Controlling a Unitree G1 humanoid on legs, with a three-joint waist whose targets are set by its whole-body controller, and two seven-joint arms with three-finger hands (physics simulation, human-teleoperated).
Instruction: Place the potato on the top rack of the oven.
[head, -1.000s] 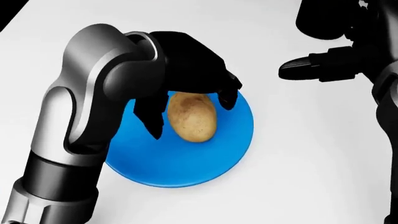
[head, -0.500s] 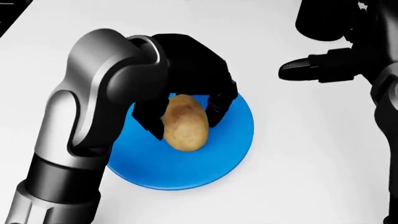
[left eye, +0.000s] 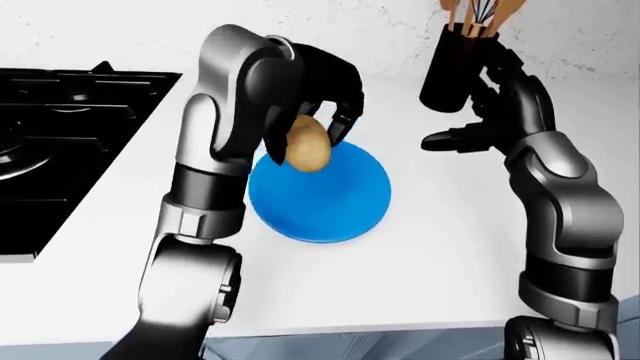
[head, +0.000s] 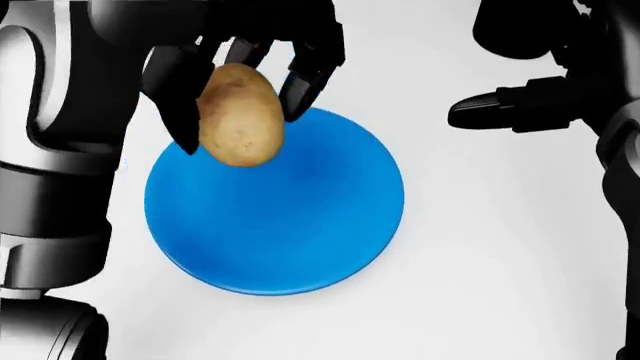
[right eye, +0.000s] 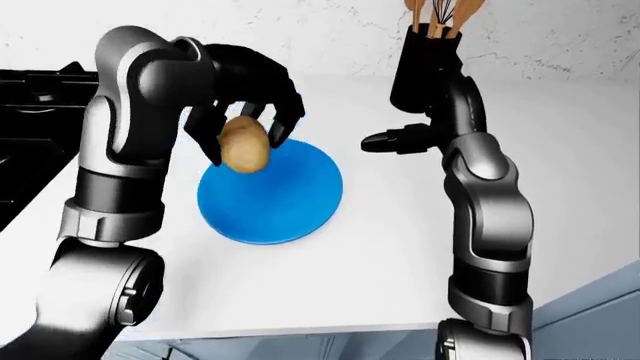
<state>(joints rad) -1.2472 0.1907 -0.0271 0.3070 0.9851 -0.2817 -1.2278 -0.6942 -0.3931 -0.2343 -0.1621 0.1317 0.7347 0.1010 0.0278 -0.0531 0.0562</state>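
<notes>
A brown potato (head: 239, 114) hangs above the upper left part of a round blue plate (head: 300, 225), lifted clear of it. My left hand (head: 250, 71) comes down from above with its black fingers (head: 305, 71) closed round the potato. In the left-eye view the potato (left eye: 309, 143) sits above the plate (left eye: 325, 202) on the white counter. My right hand (head: 510, 105) hovers at the right of the plate, fingers stretched out, holding nothing. No oven is in view.
A black stove top (left eye: 60, 142) lies at the left of the white counter (left eye: 440, 247). A dark utensil holder (left eye: 455, 64) with wooden tools stands behind my right hand. A pale wall runs along the top.
My left hand closed round the potato and lifted it off the plate, up and to the left in the head view. The right hand stayed put.
</notes>
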